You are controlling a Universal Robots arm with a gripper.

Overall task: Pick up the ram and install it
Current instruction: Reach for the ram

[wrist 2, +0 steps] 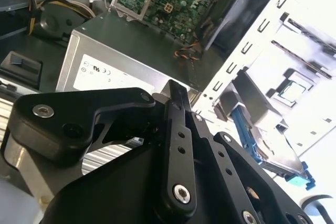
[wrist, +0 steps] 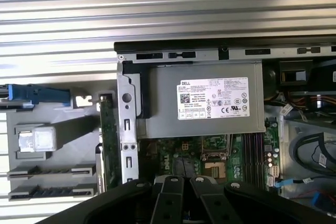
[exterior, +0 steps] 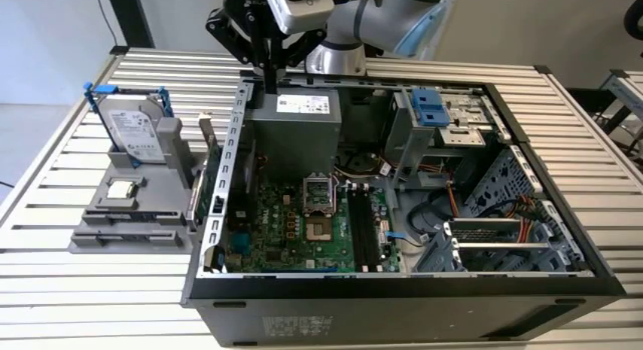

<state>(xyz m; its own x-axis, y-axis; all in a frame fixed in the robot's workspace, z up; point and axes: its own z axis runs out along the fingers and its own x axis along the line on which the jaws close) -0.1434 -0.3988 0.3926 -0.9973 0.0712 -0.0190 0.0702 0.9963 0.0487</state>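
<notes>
The ram [exterior: 203,171] is in the long, low slots at the near end of the grey holder [exterior: 131,233], outside the case's wall on the exterior view's left. In the first wrist view a green expansion card sits between that holder and the case's metal wall. My gripper [exterior: 269,85] hangs over the far edge of the open computer case, above the grey power supply [exterior: 291,120], well away from the ram. Its black fingers [wrist 2: 176,109] are pressed together, shut on nothing. The motherboard's long black memory slots [exterior: 364,228] lie inside the case.
A silver hard drive [exterior: 134,128] with blue brackets and a small square processor chip [exterior: 122,189] share the holder. Cables, a drive cage [exterior: 442,117] and a fan fill the case on the exterior view's right. The slatted table [exterior: 90,290] surrounds the case.
</notes>
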